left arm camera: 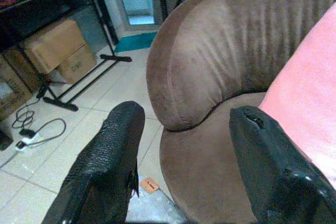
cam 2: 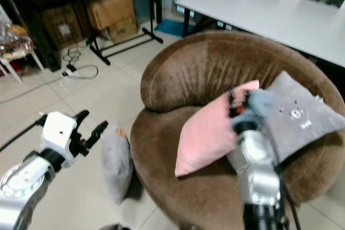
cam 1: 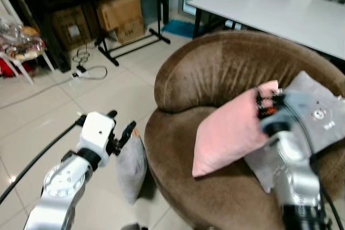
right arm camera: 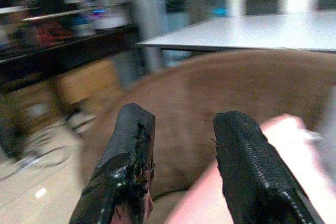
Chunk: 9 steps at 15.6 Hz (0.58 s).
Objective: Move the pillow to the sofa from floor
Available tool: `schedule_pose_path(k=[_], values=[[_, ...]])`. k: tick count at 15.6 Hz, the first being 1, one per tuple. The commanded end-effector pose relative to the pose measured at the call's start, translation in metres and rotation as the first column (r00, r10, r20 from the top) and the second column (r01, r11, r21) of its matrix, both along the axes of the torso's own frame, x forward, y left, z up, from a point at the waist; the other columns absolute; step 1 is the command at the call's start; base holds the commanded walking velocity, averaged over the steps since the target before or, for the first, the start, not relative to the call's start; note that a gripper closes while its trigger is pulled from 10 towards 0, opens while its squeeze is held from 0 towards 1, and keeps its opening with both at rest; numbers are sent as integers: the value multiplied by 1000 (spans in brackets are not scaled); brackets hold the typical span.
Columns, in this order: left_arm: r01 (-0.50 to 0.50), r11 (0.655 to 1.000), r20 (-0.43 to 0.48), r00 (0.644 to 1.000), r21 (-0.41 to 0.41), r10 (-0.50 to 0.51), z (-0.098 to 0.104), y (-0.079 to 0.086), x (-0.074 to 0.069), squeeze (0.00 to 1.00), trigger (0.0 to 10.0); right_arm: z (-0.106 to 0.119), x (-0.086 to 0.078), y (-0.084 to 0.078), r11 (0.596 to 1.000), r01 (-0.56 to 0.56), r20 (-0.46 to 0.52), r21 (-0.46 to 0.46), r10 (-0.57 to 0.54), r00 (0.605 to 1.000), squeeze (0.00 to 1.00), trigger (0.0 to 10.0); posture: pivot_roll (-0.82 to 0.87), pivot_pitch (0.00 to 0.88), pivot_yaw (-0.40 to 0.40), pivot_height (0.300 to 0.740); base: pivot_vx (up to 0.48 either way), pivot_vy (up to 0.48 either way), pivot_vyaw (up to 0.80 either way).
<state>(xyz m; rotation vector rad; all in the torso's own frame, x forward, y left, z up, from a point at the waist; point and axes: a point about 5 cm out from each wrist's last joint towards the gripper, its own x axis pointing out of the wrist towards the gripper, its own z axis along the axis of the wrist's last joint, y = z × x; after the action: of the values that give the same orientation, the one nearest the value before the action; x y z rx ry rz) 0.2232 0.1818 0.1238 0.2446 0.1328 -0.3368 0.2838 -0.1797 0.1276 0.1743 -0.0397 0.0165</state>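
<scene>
A pink pillow (cam 1: 229,133) leans on the seat of the round brown sofa (cam 1: 215,68), beside a grey pillow (cam 2: 294,114) on its right side. A second grey pillow (cam 1: 131,168) stands on the floor against the sofa's left front. My left gripper (cam 1: 121,130) hangs open well above that floor pillow, nothing between its fingers (left arm camera: 105,166). My right gripper (right arm camera: 184,166) is open over the sofa, at the pink pillow's upper right corner; that corner shows just above the gripper.
A white table (cam 1: 280,9) stands behind the sofa. Cardboard boxes (cam 1: 121,17) and a black rack foot (cam 1: 129,44) sit at the back left, with a cable and power strip (cam 1: 89,71) on the tiled floor. Cluttered white furniture (cam 1: 19,47) is at far left.
</scene>
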Motion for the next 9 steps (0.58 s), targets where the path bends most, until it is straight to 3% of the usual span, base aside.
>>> schedule_pose_path(k=[1,3,4,6,9], values=[[-36,999,29,999,4,36,5,2,-4,0,10000,3,-8,14,995,-96,2,-36,96,995,0,10000,-68,0,-18,740,0,0,0],[-52,999,31,998,-1,52,4,1,-7,0,10000,2,-15,27,978,-193,-18,-83,192,981,0,10000,-63,0,-24,740,0,0,0],[-59,998,32,998,1,59,3,1,-8,0,10000,4,-17,29,973,-212,-39,-88,209,977,0,10000,-60,0,-28,740,0,0,800],[-76,997,38,996,14,75,3,3,-7,0,10000,6,-16,31,972,-219,-70,-89,213,974,0,10000,-58,0,-29,740,0,0,800],[-113,993,53,992,22,112,6,9,-6,0,10000,5,-11,29,976,-182,-117,-116,169,979,0,10000,-52,0,-33,740,0,160,0]])
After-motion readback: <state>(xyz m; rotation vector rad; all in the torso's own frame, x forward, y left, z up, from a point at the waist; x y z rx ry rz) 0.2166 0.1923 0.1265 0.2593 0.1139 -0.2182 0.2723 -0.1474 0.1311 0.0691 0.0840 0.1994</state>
